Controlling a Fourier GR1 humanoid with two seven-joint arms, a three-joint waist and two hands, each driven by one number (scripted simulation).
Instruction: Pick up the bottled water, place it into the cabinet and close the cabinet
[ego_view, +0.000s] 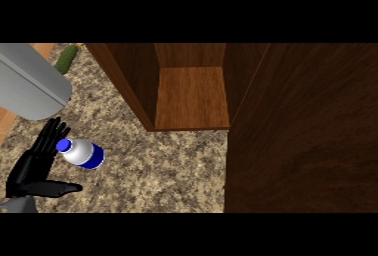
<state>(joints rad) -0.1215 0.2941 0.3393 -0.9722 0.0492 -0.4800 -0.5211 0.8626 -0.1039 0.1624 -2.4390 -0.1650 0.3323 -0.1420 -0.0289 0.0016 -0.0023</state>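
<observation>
The bottled water (83, 153) stands on the speckled counter at the left, white with a blue cap and a blue band. My left hand (33, 167) is right beside it on its left, fingers straight and pointing up, thumb stretched out to the right below the bottle; it holds nothing. The wooden cabinet (192, 95) stands behind and to the right, its inside shelf showing. Its open door (303, 130) fills the right side of the view. My right hand does not show.
A large grey cylinder (29, 82) lies across the upper left corner. A green vegetable (66, 59) lies behind it on the counter. Bare counter (162, 170) stretches between the bottle and the door.
</observation>
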